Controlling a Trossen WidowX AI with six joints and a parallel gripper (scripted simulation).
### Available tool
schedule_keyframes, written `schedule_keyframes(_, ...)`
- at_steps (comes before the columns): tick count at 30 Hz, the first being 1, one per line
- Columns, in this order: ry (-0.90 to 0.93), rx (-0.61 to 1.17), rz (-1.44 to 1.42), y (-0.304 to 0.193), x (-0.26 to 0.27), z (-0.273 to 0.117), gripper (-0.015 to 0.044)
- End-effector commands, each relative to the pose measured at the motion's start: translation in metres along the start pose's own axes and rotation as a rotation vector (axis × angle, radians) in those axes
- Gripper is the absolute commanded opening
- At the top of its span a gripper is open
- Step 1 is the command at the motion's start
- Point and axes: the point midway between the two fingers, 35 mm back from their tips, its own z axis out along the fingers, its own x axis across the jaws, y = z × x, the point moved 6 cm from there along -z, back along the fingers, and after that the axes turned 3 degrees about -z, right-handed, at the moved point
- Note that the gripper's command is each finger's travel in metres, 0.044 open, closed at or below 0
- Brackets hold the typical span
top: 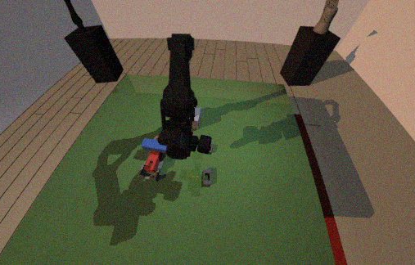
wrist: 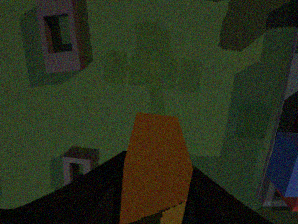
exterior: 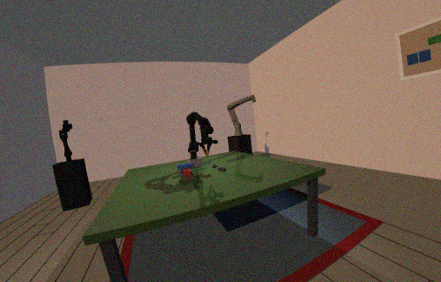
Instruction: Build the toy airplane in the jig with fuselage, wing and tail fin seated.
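Observation:
My gripper (wrist: pixel 152 163) (exterior: pixel 207 149) is shut on the orange tail fin (wrist: pixel 157 142) (exterior: pixel 207 153), which points down between the fingers, above the table. In the top view the arm hides the fingers and fin. The red fuselage (top: pixel 151 162) (exterior: pixel 187 173) lies in the grey cradle (top: pixel 145 176), beside the arm's end. The blue wing (top: pixel 153 145) (exterior: pixel 185 166) (wrist: pixel 286 155) lies across the fuselage; whether its tab is fully down is too small to tell. The tail socket shows only as a dark spot on the fuselage.
A larger grey hollow holder (top: pixel 206 182) (wrist: pixel 62 64) stands on the green table (top: pixel 258 204), right of the cradle. A smaller hollow holder (wrist: pixel 69 161) stands nearer the arm. A pale block (top: pixel 196 119) is partly hidden behind the arm. Dark shadows cross the table.

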Motion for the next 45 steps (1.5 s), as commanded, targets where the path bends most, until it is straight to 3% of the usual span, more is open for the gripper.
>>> schedule_keyframes(1, -0.002, 0.003, -0.008, 0.007, -0.01, 0.002, 0.0)
schedule_keyframes(45, -0.007, 0.007, -0.032, 0.046, -0.13, 0.025, 0.0)
